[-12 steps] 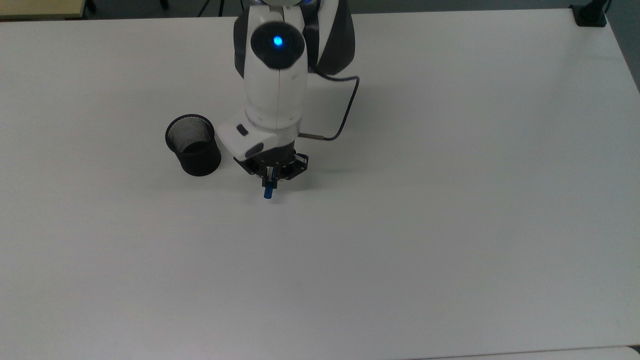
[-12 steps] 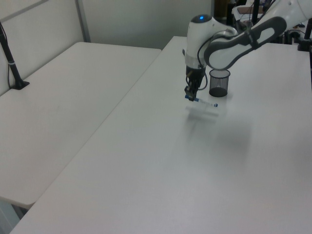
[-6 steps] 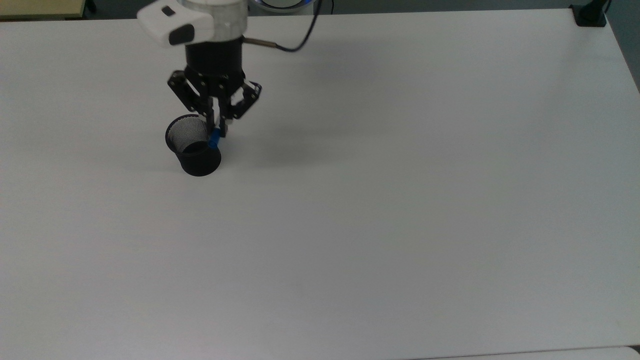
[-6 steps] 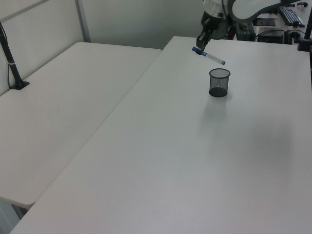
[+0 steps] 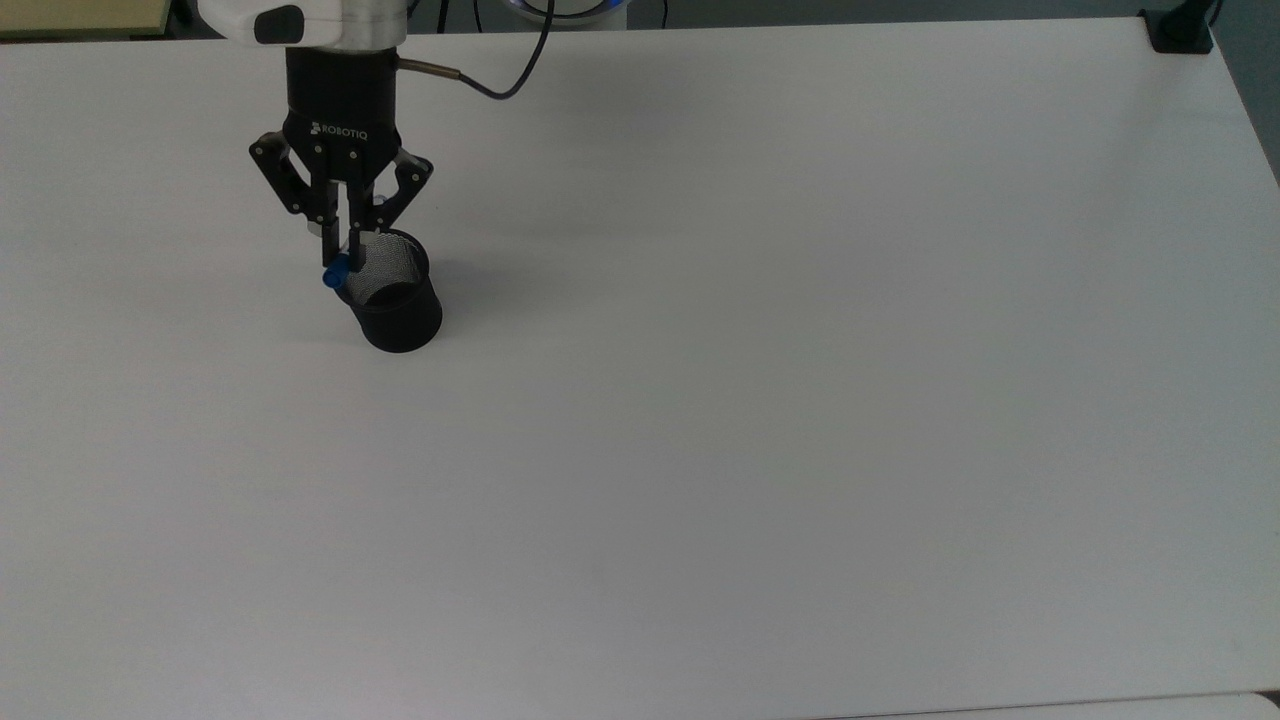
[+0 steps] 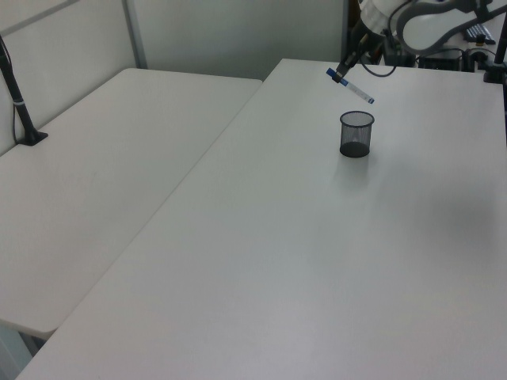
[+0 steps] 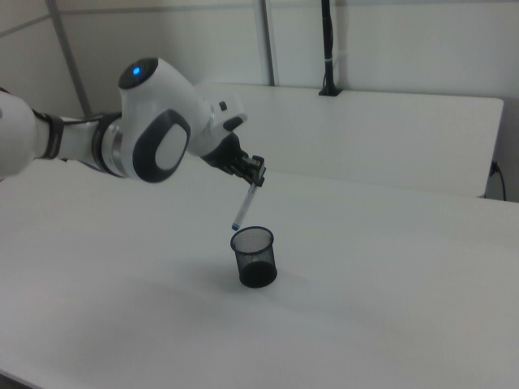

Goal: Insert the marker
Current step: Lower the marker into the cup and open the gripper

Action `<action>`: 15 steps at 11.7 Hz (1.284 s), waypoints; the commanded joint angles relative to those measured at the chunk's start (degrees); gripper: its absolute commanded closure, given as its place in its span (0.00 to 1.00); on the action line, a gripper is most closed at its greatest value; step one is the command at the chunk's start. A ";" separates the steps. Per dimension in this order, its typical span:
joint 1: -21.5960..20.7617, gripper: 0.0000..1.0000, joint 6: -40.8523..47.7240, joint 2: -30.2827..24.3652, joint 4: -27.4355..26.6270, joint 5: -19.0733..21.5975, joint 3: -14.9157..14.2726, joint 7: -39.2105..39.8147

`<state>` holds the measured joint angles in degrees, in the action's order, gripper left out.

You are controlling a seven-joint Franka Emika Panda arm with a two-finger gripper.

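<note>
My gripper is shut on the marker, a slim white pen with blue ends, and holds it in the air, tilted. Its lower blue tip hangs just above the rim of the black mesh cup, on the right view's left side of the cup. From the top view, the blue end overlaps the cup's left rim. The cup stands upright on the white table.
A second white table adjoins on the left view's left, with a black post clamped to it. A black clamp sits at the top view's far right corner. The robot cable trails behind the wrist.
The gripper lifted the marker off the table, carried it up to the cup, then shifted toward the top view's left, steepening the marker's tilt over the cup's rim.
</note>
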<state>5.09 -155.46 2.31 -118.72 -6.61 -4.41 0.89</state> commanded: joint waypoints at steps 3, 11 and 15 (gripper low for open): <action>1.24 1.00 -12.22 2.43 -4.15 -1.12 0.37 0.95; 1.24 0.81 -17.86 6.39 -5.21 -1.12 0.37 0.95; 1.59 0.36 -17.59 5.78 -5.12 -1.03 0.28 0.07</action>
<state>6.22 -172.08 9.85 -122.26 -6.66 -4.23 1.27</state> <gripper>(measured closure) 0.626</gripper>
